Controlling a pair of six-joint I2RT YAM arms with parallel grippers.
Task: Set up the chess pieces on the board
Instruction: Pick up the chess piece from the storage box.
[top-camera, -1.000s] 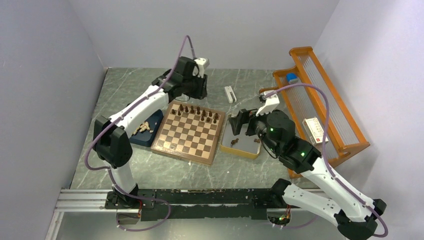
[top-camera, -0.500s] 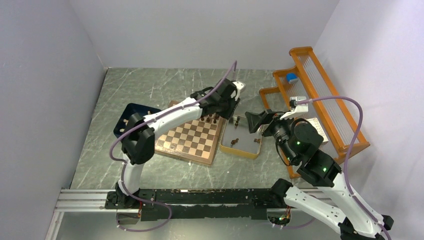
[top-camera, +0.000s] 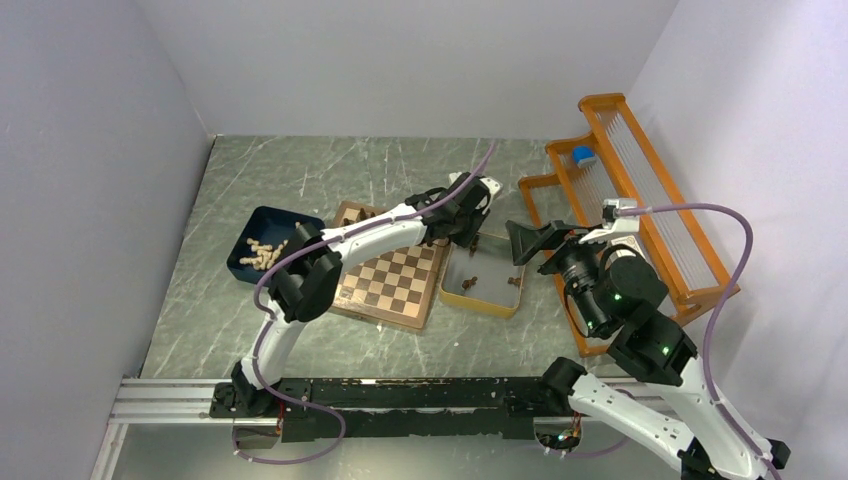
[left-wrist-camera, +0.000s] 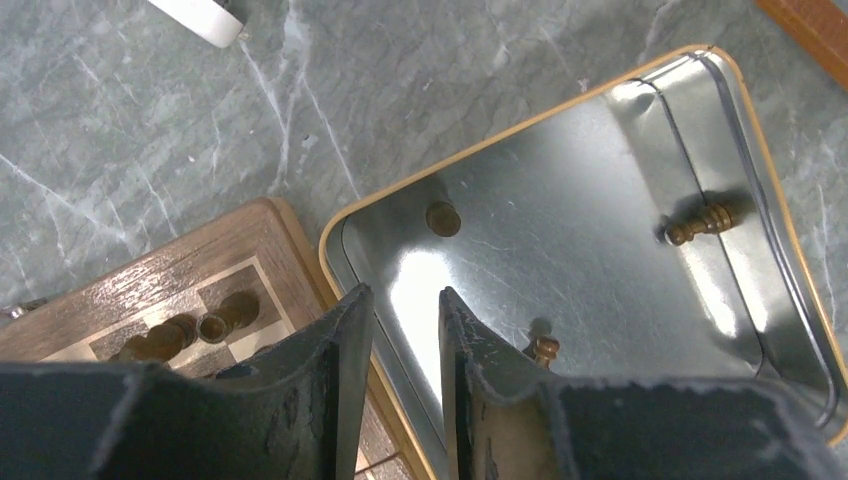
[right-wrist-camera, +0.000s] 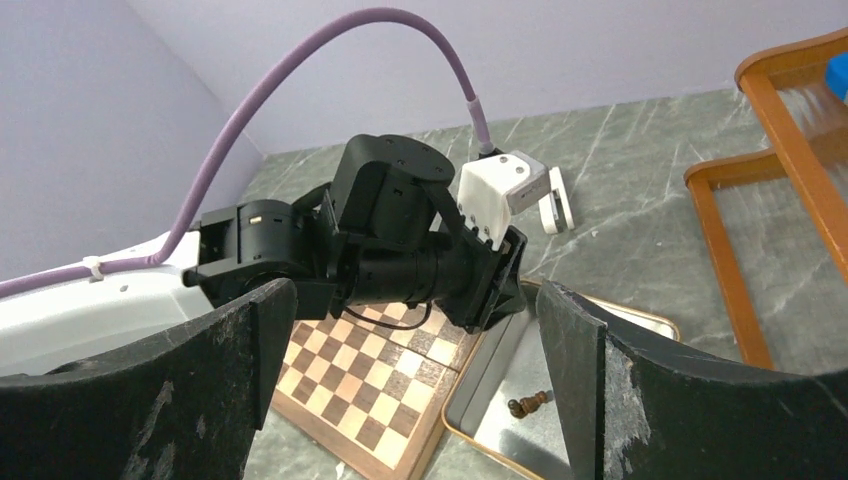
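Note:
The board (top-camera: 390, 285) lies mid-table, with dark chess pieces (left-wrist-camera: 225, 315) on its far-right squares. Right of it stands the yellow-rimmed tray (top-camera: 484, 307). In it are three dark pieces: one upright (left-wrist-camera: 441, 218), one lying down (left-wrist-camera: 700, 222) and one just beside my left finger (left-wrist-camera: 545, 347). My left gripper (left-wrist-camera: 405, 295) hovers over the tray's far-left corner (left-wrist-camera: 335, 235). It is open by a narrow gap, and nothing is between its fingers. My right gripper (top-camera: 527, 241) hangs above the tray's far-right side, wide open and holding nothing. The right wrist view shows the lying piece (right-wrist-camera: 528, 403) below.
A dark blue bin (top-camera: 262, 255) of pale pieces sits left of the board. An orange rack (top-camera: 640, 210) with a blue object (top-camera: 583, 155) lines the right side. A small white item (right-wrist-camera: 553, 200) lies on the marble beyond the tray.
My left arm swung from the board's far side across to the tray, and its jaws narrowed. My right gripper drew up and back to the right, off the tray.

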